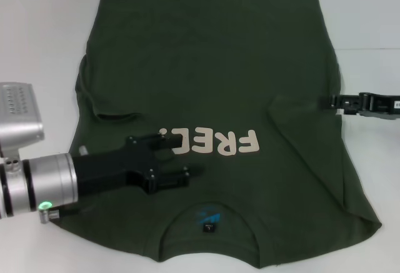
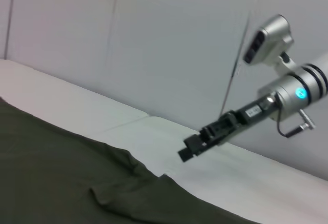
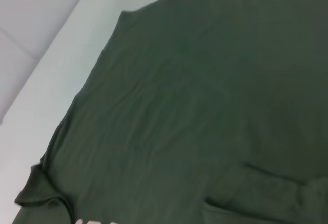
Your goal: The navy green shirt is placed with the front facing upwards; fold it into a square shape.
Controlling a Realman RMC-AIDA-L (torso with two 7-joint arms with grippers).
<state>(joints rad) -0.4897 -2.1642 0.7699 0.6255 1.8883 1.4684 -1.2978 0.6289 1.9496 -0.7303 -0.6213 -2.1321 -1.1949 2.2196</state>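
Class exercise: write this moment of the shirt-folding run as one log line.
item: dark olive-green cotton T-shirt flat, both sleeves folded in | left end effector open over chest lettering | right end effector at shirt's right edge | stage: partly folded

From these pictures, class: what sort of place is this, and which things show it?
Probably a robot test bench: a plain white table backed by bare pale wall panels, one navy green shirt spread flat, and the left claw and right claw over it.

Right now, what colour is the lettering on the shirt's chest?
Cream, against the dark olive shirt; the lettering shows best in the head view.
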